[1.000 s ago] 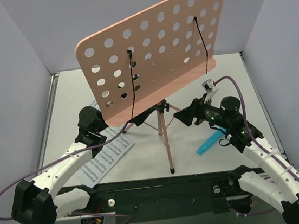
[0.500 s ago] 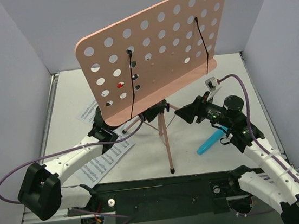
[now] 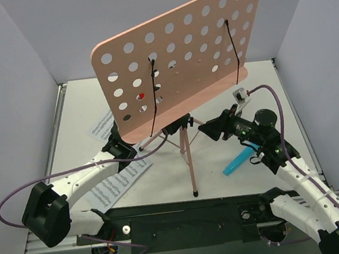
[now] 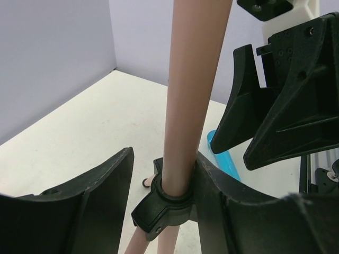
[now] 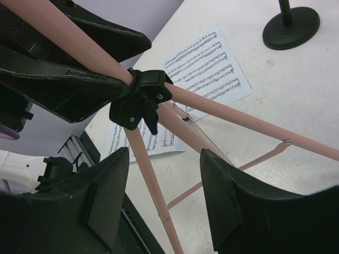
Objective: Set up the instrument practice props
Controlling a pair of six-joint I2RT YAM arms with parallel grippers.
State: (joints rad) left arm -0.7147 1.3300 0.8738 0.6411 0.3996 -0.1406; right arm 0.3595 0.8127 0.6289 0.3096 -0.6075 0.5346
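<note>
Your left gripper (image 4: pixel 165 174) is open, straddling the music stand (image 3: pixel 179 57) at its pole (image 4: pixel 193 79), just above the black collar (image 4: pixel 164 209); one finger touches the pole, the other stands off; nothing clamped yet; right gripper (image 5: pixel 164 159) is part open, empty, facing the tripod legs (image 5: pixel 154 196); stand is upright between the arms; sheets (image 3: pixel 123 179) lie flat by its left side. Close left slowly and squarely on the pole so you don't tip it; hold right off the legs.

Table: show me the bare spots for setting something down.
Bare: far-right table between the pink desk and the right wall; the strip between the front leg and the blue tube. Crowded: under the desk, where left gripper and right gripper meet at the pole; music sheets cover the near left.
</note>
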